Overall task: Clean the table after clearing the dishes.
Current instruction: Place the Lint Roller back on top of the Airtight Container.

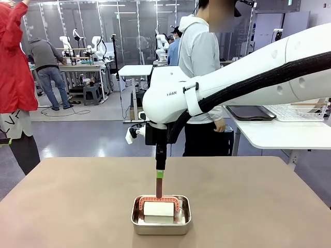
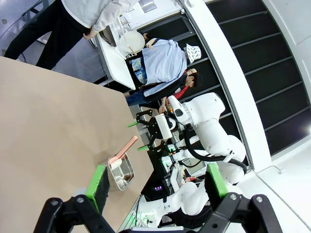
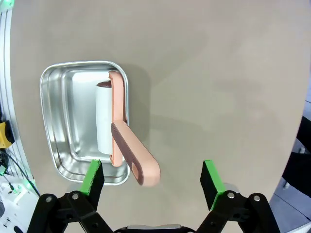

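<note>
Judging by how things lie, the clearing step looks done: the brown table (image 1: pixel 72 206) carries no plates or trays, and what may be 1 white plate (image 2: pixel 132 41) sits on the white side table (image 1: pixel 279 133) beside the person (image 1: pixel 199 57). Near the robot's edge of the brown table stands a small steel pan (image 1: pixel 161 221) holding a lint roller (image 3: pixel 108 116), white roll down in the pan, its pink handle (image 3: pixel 136 155) rising out over the rim. The right gripper (image 3: pixel 153 177) hangs directly above that handle with jaws spread wide and released; the 2 green pads flank the handle end without touching it, so nothing is held. In the front view its fingers point straight down at the pan. The left gripper (image 2: pixel 155 182) is also spread and empty, raised well away from the pan, looking across the table. The step in hand is hard to read: either the roller is set down with the wiping finished, or it is about to be picked up. If the wiping is not yet done, the next move calls for lowering the right gripper, clamping on the handle and lifting without dragging the light pan along.
</note>
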### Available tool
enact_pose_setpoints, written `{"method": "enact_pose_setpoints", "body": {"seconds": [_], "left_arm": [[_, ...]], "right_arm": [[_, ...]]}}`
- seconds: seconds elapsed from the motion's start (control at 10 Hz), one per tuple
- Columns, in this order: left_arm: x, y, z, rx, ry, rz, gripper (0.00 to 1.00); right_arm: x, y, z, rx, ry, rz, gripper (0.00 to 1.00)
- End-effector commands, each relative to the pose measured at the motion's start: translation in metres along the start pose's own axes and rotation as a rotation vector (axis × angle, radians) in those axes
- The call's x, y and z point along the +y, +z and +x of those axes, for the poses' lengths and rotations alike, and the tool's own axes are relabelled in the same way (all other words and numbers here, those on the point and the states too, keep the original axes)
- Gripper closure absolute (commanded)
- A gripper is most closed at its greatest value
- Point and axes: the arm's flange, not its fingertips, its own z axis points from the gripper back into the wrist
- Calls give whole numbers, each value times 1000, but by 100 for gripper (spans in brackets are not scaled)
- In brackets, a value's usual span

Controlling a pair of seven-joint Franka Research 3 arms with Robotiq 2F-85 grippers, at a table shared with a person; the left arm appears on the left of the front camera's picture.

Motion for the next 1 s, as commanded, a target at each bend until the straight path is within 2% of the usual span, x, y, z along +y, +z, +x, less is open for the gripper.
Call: {"method": "enact_pose_setpoints", "body": {"seconds": [0.0,0.3,0.4,0.9], "left_arm": [[-3,1,-3,0,-1,0,0],[-3,1,-3,0,-1,0,0],[-3,1,-3,0,-1,0,0],[-3,1,-3,0,-1,0,0]], "right_arm": [[13,7,-7,4,-16,-53,0],[19,15,-7,14,17,-64,0],[5,18,-1,-9,3,-35,0],[5,18,-1,-9,3,-35,0]]}}
